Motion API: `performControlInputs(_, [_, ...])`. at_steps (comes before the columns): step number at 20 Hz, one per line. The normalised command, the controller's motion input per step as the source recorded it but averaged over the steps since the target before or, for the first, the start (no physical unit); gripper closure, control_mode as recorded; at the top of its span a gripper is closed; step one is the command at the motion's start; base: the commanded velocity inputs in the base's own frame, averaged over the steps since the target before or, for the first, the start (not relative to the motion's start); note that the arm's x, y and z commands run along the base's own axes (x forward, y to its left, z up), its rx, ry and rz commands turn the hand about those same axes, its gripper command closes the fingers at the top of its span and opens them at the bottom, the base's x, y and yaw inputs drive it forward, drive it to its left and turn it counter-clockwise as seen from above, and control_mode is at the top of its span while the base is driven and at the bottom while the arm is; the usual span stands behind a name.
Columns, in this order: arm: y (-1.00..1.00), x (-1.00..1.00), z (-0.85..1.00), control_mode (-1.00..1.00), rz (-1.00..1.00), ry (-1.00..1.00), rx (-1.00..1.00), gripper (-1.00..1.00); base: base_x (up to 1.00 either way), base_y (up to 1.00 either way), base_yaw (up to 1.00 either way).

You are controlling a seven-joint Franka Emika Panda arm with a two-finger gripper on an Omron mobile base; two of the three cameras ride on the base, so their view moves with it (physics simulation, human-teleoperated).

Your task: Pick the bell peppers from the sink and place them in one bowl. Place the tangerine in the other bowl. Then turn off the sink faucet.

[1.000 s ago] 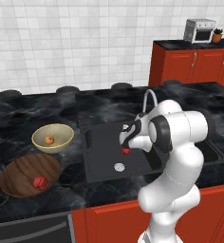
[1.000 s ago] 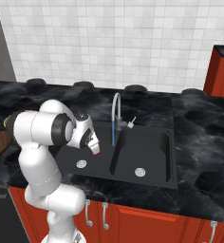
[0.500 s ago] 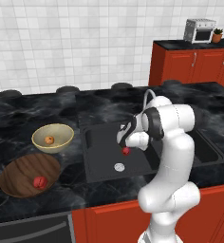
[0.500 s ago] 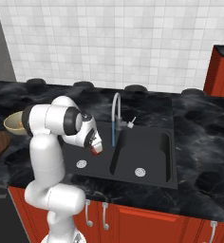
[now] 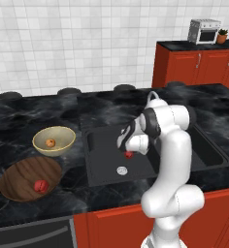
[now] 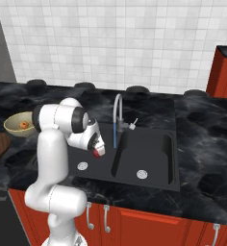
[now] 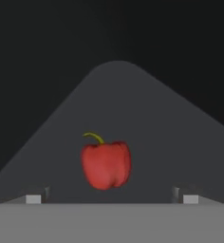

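One red bell pepper (image 7: 106, 163) with a green stem lies on the floor of the dark sink (image 5: 99, 160), near the round drain (image 5: 122, 170). My gripper (image 7: 111, 199) hangs open just above that pepper (image 5: 129, 154), with one fingertip on each side of it and not touching it. The other bell pepper (image 5: 39, 186) lies in the wide wooden bowl (image 5: 19, 170). In the cream-yellow bowl (image 5: 41, 141) sits the tangerine (image 5: 50, 143). The arched faucet (image 6: 117, 109) stands behind the sink, and a blue stream of water (image 6: 114, 135) runs from it.
A second basin (image 6: 149, 153) lies to the right of the faucet. Both bowls stand on the black marble counter (image 5: 19, 121) left of the sink. Red cabinets (image 5: 194, 68) with a toaster oven (image 5: 204, 30) rise at the far right.
My arm's elbow has swung in and straightened above the sink, and the hand has sunk slightly toward the pepper. The jaws have stayed open, and the pepper has not moved.
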Motion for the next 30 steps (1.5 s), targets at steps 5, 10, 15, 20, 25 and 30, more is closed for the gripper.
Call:
performControlInputs(5, [0.00, 0.20, -0.33, -1.00, 0.00, 0.00, 0.00, -1.00, 0.00, 0.00, 0.00])
performControlInputs(10, [0.00, 0.15, -0.33, -1.00, 0.00, 0.00, 0.00, -1.00, 0.00, 0.00, 0.00])
performControlInputs(15, [0.00, 0.13, -0.32, -1.00, 0.00, 0.00, 0.00, -1.00, 0.00, 0.00, 0.00])
performControlInputs(20, [0.00, 0.15, -0.31, -1.00, 0.00, 0.00, 0.00, -1.00, 0.00, 0.00, 0.00])
performControlInputs(25, [0.00, 0.13, -0.29, -1.00, 0.00, 0.00, 0.00, -1.00, 0.00, 0.00, 0.00])
performControlInputs(30, [0.00, 0.05, -0.22, -1.00, 0.00, 0.00, 0.00, -1.00, 0.00, 0.00, 0.00])
